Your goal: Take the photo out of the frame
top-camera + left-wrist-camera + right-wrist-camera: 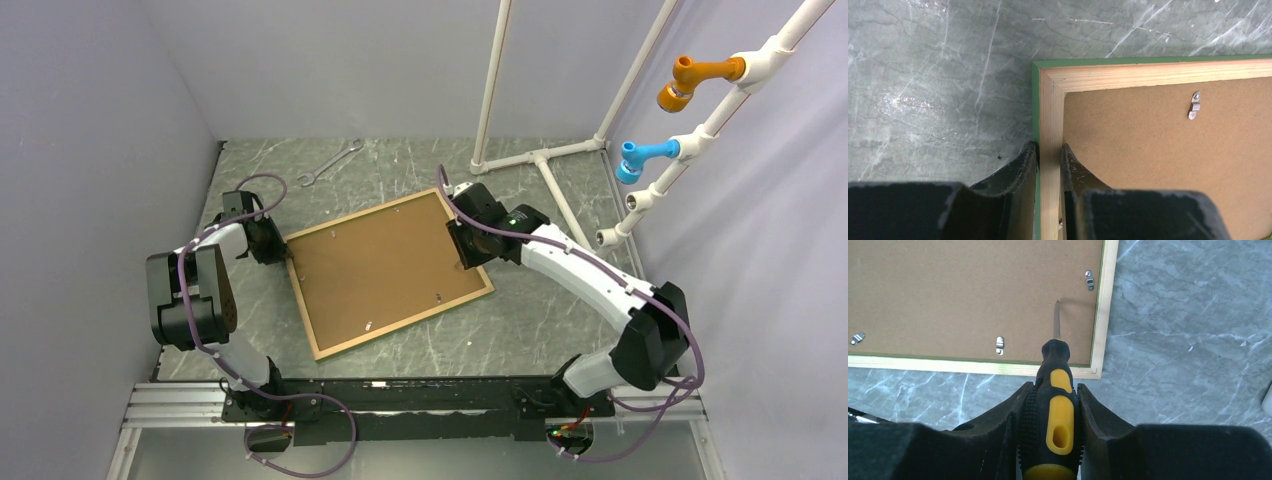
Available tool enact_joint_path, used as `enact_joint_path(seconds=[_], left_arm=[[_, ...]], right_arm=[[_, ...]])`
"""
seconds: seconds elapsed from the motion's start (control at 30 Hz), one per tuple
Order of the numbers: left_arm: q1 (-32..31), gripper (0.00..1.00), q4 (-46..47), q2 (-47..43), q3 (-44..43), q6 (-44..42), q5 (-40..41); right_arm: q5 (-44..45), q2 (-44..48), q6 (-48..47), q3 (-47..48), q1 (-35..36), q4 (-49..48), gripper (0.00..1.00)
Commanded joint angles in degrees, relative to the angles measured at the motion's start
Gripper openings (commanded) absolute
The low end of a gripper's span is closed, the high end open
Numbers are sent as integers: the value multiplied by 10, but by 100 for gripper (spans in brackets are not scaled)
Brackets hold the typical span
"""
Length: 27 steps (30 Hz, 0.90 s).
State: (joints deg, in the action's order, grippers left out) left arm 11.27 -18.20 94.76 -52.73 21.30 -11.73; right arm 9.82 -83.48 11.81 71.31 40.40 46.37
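The frame (pixel 405 325) lies face down on the grey table, and its brown backing board (pixel 385 262) fills the opening. The photo is hidden under that board. My left gripper (pixel 283 250) is shut on the frame's left wooden rail (pixel 1050 110), one finger outside and one on the board side. My right gripper (pixel 465 255) is shut on a black and yellow screwdriver (pixel 1058 410). The screwdriver's tip (pixel 1056 302) rests on the board near the right rail, just below a metal clip (pixel 1089 280).
Further metal clips (pixel 1000 345) sit on the board along the rails. A wrench (pixel 332 162) lies at the back of the table. A white pipe stand (pixel 545 160) with orange (pixel 690 80) and blue (pixel 640 158) fittings occupies the back right. Walls enclose the table.
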Motion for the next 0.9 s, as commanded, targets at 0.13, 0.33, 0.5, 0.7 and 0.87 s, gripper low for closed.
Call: enact_joint_path(seconds=[0.13,0.33,0.5,0.7,0.87], left_arm=[[-1,6,10,-5,-21,-14,-13],[-7,35,-15,-30,-34,-6,21],[-10,51,-62,-72,-56,13,66],[-26,59,-79,-194,-38,37,111],[-35,72,-51,-331,72,148,0]], right_arm=[[54,91,37,4,2,-18,0],[67,142,49,-55,2,-64,0],[80,168,45,-82,2,-76,0],[85,199,34,-103,2,-90,0],[73,223,25,-118,2,-113,0]])
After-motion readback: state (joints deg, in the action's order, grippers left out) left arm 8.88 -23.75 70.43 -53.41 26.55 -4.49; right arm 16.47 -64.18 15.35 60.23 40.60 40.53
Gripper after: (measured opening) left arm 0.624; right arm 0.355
